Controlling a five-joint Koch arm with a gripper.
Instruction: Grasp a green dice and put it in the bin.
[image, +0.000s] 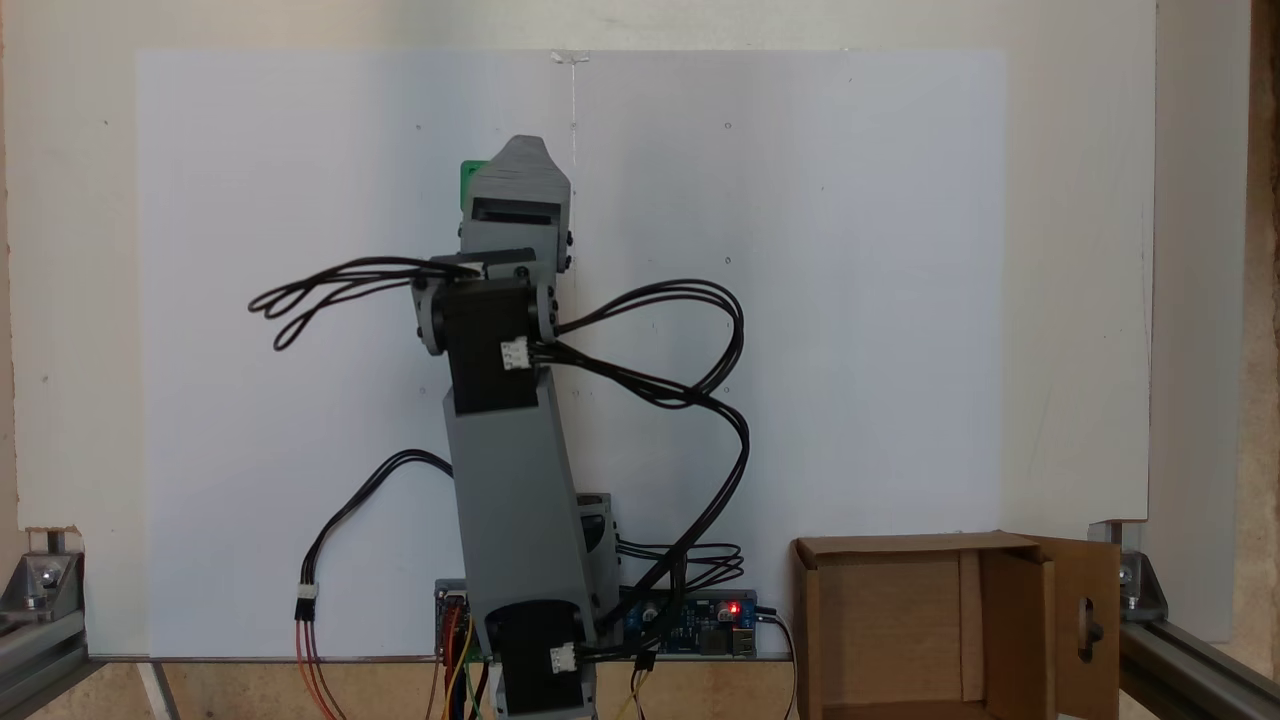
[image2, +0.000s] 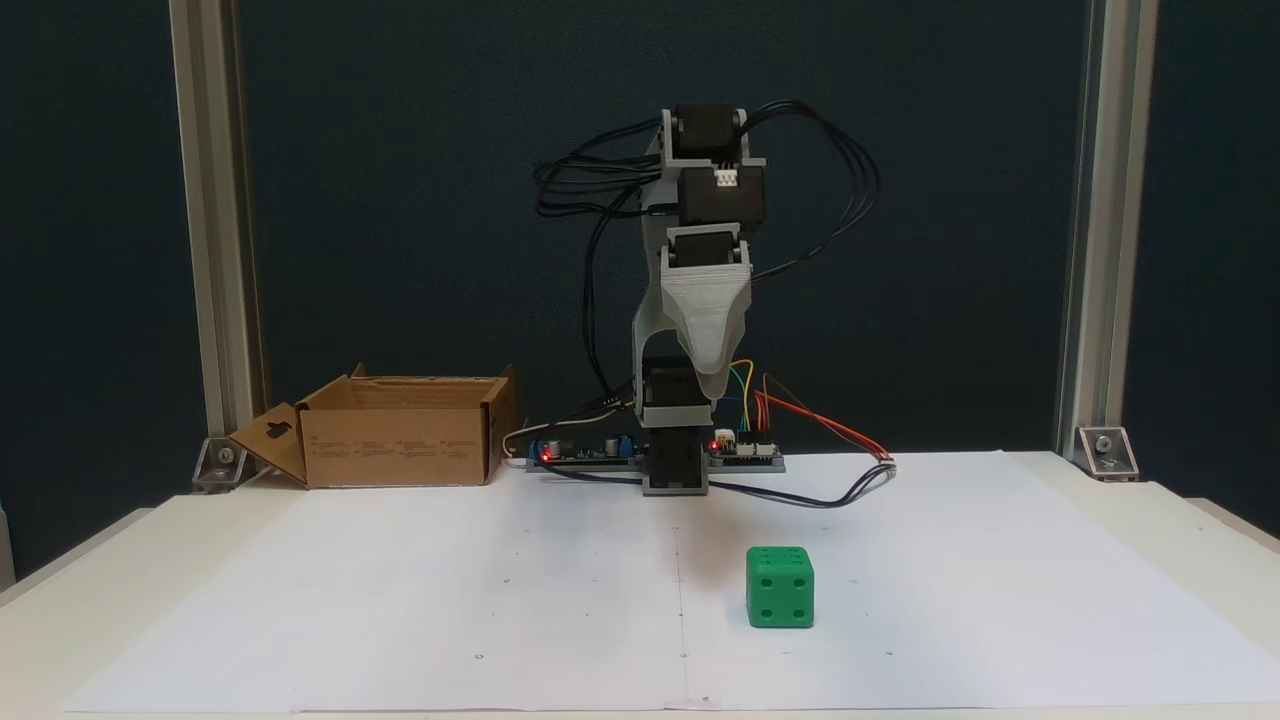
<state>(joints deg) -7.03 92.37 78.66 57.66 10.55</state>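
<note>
Hand: hangs tip-down in front of the arm's base, raised clear of the surface; from this front fixed view one grey tapered jaw hides most of the other, so I cannot tell whether it is wide or narrow. In the top-down fixed view it points toward the top of the picture, as one grey wedge.
Dice: green, resting on the white sheet, in front of the base and a little to the right in the front fixed view; the face toward that camera shows four pips. It sits apart from the hand, lower and nearer the camera. In the top-down fixed view only a green corner peeks out at the left side of the hand.
Bin: brown cardboard, open at the top, at the back left of the surface in the front fixed view, beside the circuit boards; one flap with a handle hole is folded outward. In the top-down fixed view it lies at the lower right.
Arm: grey links, reaching forward from its base over the white sheet, with black cables looping on both sides.
Surface: covered with white paper.
Boards: at the base, red lights lit.
</note>
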